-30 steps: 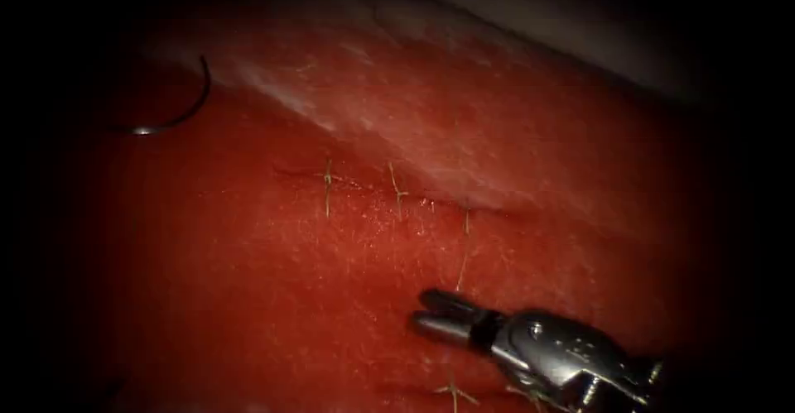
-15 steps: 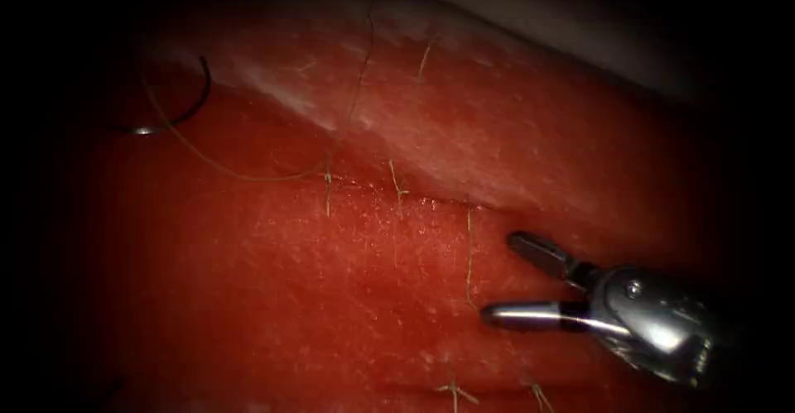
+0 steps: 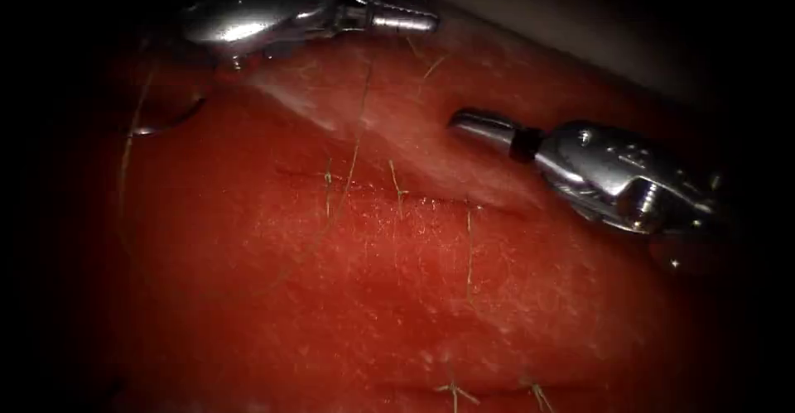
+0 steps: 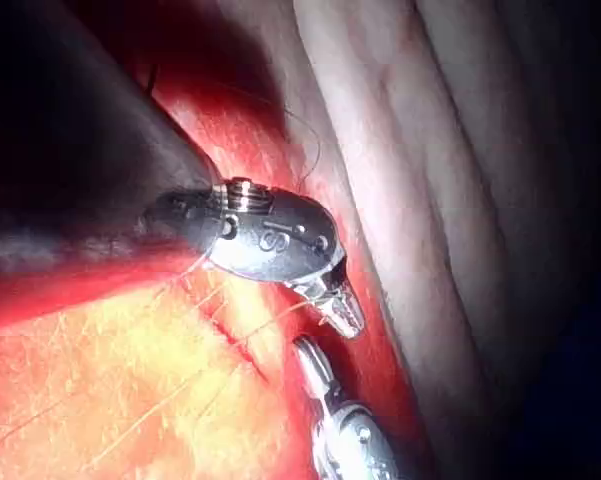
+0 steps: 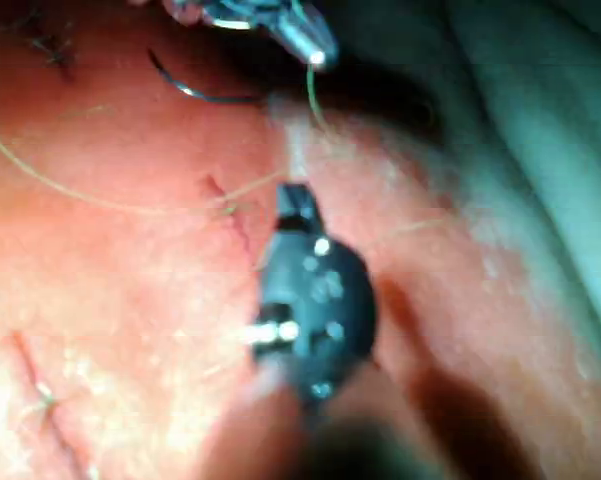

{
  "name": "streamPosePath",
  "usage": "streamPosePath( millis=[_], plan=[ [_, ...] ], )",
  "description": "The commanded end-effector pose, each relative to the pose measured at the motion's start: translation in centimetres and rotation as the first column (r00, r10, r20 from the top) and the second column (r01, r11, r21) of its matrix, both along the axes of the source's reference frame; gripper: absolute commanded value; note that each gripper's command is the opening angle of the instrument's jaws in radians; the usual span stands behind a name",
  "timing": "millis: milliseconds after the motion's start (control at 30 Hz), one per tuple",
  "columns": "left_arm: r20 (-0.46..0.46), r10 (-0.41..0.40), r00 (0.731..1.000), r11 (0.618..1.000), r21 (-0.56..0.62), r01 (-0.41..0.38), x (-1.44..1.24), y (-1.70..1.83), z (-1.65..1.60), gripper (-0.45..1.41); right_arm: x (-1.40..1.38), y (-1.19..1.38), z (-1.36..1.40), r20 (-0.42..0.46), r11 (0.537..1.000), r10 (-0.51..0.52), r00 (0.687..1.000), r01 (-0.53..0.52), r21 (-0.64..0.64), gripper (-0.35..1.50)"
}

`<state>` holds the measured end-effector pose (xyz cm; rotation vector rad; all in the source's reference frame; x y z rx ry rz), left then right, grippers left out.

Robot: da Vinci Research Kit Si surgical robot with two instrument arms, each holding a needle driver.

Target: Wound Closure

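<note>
While the needle lies free on the tissue far left of the cut, the left gripper is closed on the thread and the right gripper hovers closed, holding nothing.

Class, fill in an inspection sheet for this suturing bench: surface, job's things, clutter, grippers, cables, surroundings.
Surface: red practice tissue; cut crossed by three stitches.
Job's things: needle lies free on the tissue, beyond the cut's left end, held by neither tool; thread runs from the left tool down across the cut.
Clutter: short thread ends near the front edge.
Grippers: left tool shut on the thread; right tool shut, holding nothing, above the cut's right end.
Cables: nothing seen.
Surroundings: pale surface behind the tissue.
</note>
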<state>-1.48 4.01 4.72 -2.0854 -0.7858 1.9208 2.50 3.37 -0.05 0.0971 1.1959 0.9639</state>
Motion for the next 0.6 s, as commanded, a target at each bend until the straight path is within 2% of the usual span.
streamPosePath(
  millis=[33, 133, 200, 367, 500, 600],
  plan=[
    [-0.002, 0.005, 1.000, 1.000, 0.003, -0.005, -0.06, -0.05, 0.07, -0.35, 0.12, 0.02, 0.11, -0.002, 1.000, 0.001, 1.000, -0.001, -0.008, -0.35],
    [-0.007, 0.010, 1.000, 1.000, 0.008, -0.010, -0.09, -0.18, 0.06, -0.35, 0.18, -0.04, 0.28, 0.024, 1.000, -0.012, 1.000, 0.012, -0.003, -0.35],
    [-0.006, 0.018, 1.000, 1.000, 0.012, -0.018, -0.07, -0.28, 0.00, -0.35, 0.21, -0.05, 0.49, 0.038, 1.000, -0.016, 0.999, 0.016, -0.008, -0.35],
    [-0.011, 0.026, 1.000, 0.999, 0.024, -0.026, -0.05, -0.44, -0.06, -0.35, 0.23, 0.04, 0.63, 0.041, 1.000, -0.003, 0.999, 0.004, -0.019, -0.35],
    [-0.019, 0.045, 0.999, 0.999, 0.030, -0.044, -0.07, -0.68, 0.02, -0.35, 0.16, 0.16, 0.67, -0.069, 0.997, 0.067, 0.995, -0.070, -0.043, -0.35],
    [-0.029, 0.050, 0.998, 0.998, 0.036, -0.049, -0.03, -0.78, 0.11, -0.35, 0.03, 0.26, 0.75, -0.200, 0.990, 0.136, 0.970, -0.141, -0.014, -0.35]
  ],
)
